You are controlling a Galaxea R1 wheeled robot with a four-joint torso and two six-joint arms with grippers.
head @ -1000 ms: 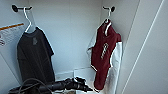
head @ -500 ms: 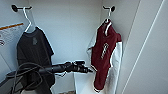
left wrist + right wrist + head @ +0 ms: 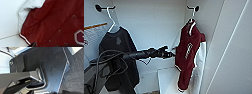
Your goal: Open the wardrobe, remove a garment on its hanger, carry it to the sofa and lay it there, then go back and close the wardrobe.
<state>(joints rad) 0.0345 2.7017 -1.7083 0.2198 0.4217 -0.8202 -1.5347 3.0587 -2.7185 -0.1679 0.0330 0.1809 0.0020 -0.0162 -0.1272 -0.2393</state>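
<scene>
The wardrobe (image 3: 159, 22) was seen open, its plain white interior exposed, so the opening step was judged done. The garment (image 3: 187, 53), a maroon jacket with white sleeves, white trim and white lettering down the chest, hung at the right side of the interior on its thin white hanger (image 3: 192, 21), whose curved hook sat over a black peg (image 3: 195, 8). Taking it out, carrying it to the sofa, laying it there and closing the doors were all judged left to do.

The left gripper (image 3: 170, 54) was reached out on a slim dark arm to just beside the jacket's left edge, at about chest height; it was spread open, but whether cloth was touched could not be told. In the left wrist view the jacket (image 3: 50, 25) appeared close: smooth, slightly shiny woven fabric, softly creased, with round snap buttons and a striped hem band.

A black short-sleeved T-shirt (image 3: 119, 57), matte and limp, hung at the left on another white hanger
</scene>
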